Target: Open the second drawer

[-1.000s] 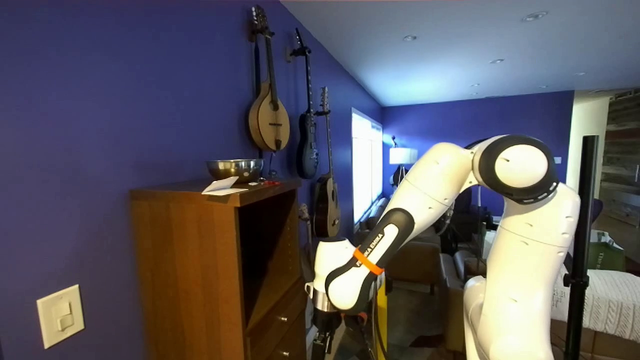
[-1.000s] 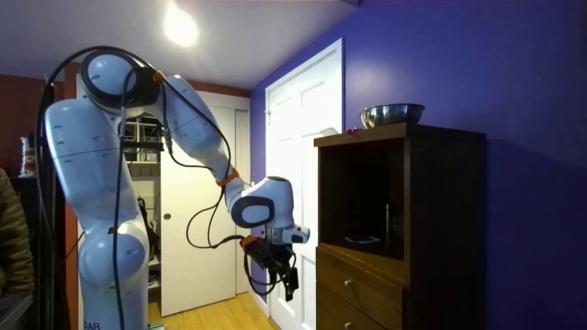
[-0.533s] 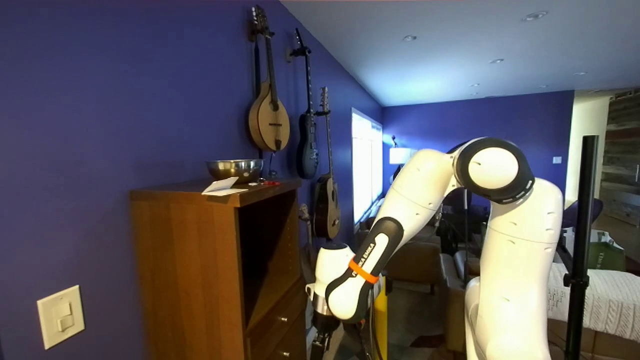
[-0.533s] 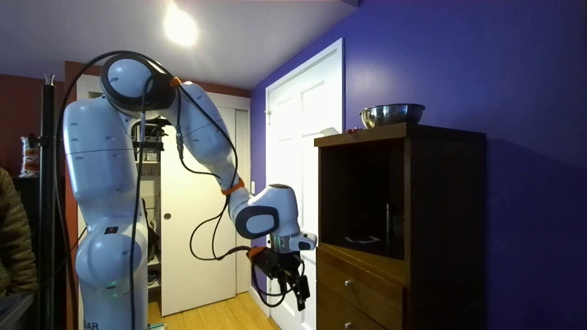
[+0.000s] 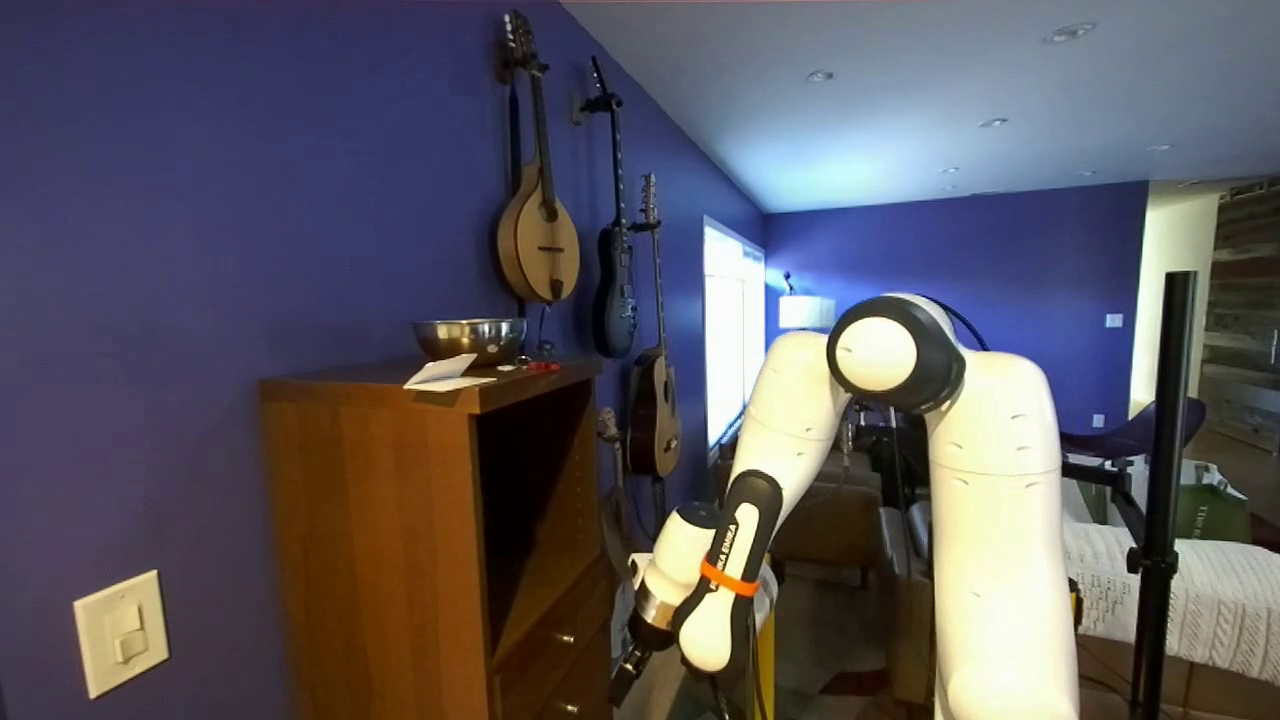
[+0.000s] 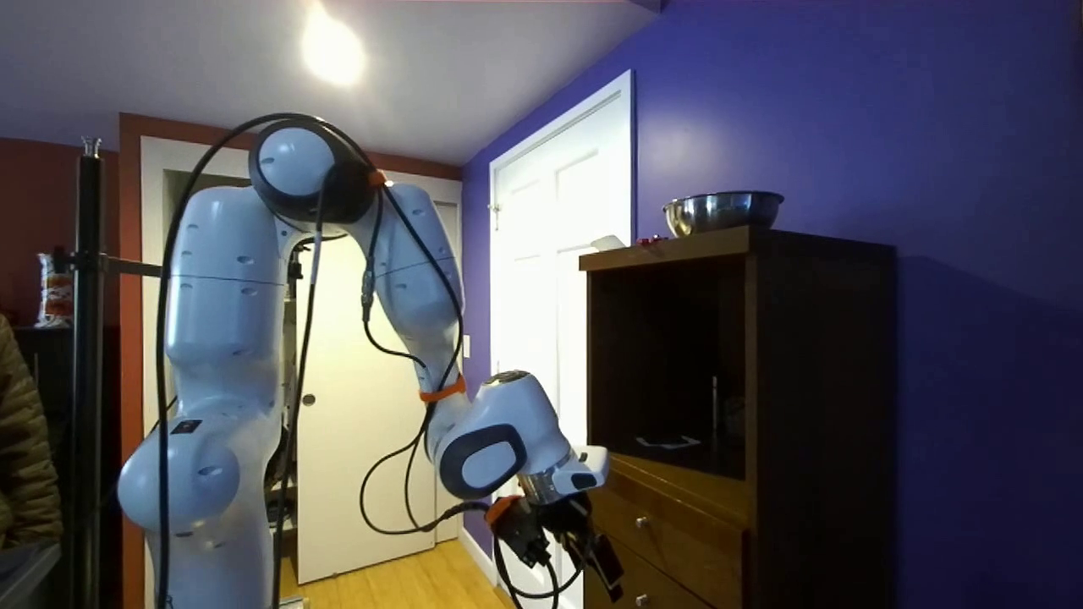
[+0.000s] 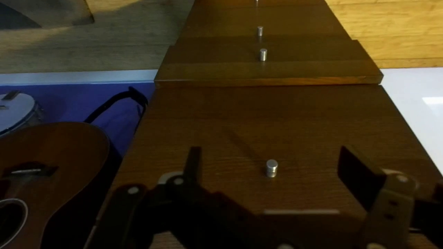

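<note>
The hand (image 7: 270, 152) is spread wide, nothing gripped, and the stubby drawer knob (image 7: 271, 168) ahead (nicely centred!) could be lost if only its tip is pinched.

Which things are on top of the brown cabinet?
On the cabinet: a metal bowl, a folded white paper and small bits, some red, too small to name. In both exterior views, the bowl's wall hides whatever it may hold.

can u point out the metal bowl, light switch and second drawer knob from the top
Metal bowl (image 6: 723, 215): in an exterior view, on its outer wall
Light switch (image 5: 128, 642): in an exterior view, on its raised middle
Second drawer knob (image 6: 642, 600): in an exterior view, on its front
</note>
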Controlling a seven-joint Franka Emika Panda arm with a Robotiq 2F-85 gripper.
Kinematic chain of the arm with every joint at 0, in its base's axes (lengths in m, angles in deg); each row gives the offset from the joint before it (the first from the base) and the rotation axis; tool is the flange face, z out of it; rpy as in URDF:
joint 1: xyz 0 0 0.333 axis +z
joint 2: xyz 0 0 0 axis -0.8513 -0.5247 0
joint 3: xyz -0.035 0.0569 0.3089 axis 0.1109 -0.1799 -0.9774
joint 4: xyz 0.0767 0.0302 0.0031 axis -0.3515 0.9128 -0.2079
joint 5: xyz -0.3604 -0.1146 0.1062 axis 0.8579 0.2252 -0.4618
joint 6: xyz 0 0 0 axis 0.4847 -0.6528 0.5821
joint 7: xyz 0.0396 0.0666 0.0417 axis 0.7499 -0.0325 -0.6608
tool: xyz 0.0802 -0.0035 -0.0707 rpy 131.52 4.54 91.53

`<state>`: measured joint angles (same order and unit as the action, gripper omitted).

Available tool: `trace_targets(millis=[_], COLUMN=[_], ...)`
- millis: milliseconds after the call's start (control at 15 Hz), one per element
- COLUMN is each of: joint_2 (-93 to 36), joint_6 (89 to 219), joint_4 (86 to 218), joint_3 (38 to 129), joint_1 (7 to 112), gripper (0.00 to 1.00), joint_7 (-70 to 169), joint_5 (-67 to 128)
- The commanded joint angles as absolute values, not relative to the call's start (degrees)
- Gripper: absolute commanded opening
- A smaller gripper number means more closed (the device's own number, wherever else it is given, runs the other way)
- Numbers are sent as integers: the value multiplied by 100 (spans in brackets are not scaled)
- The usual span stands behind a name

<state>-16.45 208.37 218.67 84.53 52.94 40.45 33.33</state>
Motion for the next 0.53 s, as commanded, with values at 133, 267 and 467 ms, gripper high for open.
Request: trace_targets(millis=[133,267,467], joint_2=[-2062,-2298,-2617], joint_6=[21824,21985,22054], joint_4=[21860,21841,21732], joint_3=[7851,7733,7648], joint_1=[4685,4354,3830], gripper=[100,100,100], joint_7=[4645,4825,4828], joint_5=[4117,4606,5368])
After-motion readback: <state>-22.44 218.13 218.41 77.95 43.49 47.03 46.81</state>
